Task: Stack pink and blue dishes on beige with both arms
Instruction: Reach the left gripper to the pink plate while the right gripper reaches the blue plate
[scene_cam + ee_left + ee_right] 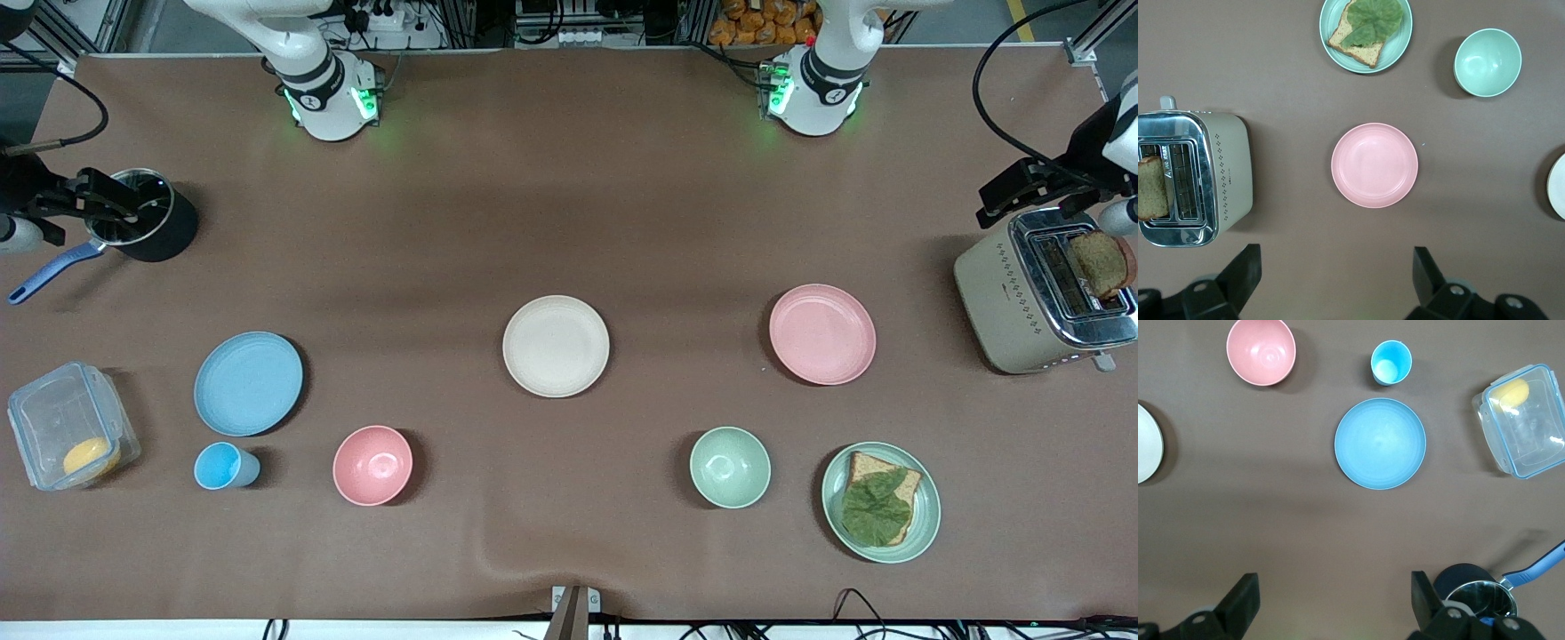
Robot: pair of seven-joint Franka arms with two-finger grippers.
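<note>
Front view: beige plate (556,346), flat, round, matte w/ low rim, sits mid-table on the brown mat (569,222). Taking it as landmark: pink plate (822,334) lies beside it toward the left arm's end, well apart; blue plate (248,383) toward the right arm's end, slightly nearer the camera. Three flat plates of one size, none stacked. Nearer the camera than the beige plate: pink bowl (372,465), green bowl (730,467), so two bowls, plus one small blue cup (226,466) and one green plate w/ bread and a leaf (880,501). At the table ends: cream-and-chrome toaster (1040,293) w/ a slice in it, clear plastic box (71,425) holding something yellow, dark pot (147,213) w/ blue handle. Both arm bases stand along the table's edge, cables and frames past it. Left wrist view: left gripper (1337,280) hangs high over bare mat just off the pink plate (1374,165), fingers spread wide, nothing between them; toaster (1195,177) close by. Right wrist view: right gripper (1335,603) hangs over mat near the blue plate (1380,443), fingers spread wide too, holding nothing; smooth plate, pot (1475,590) alongside.
</note>
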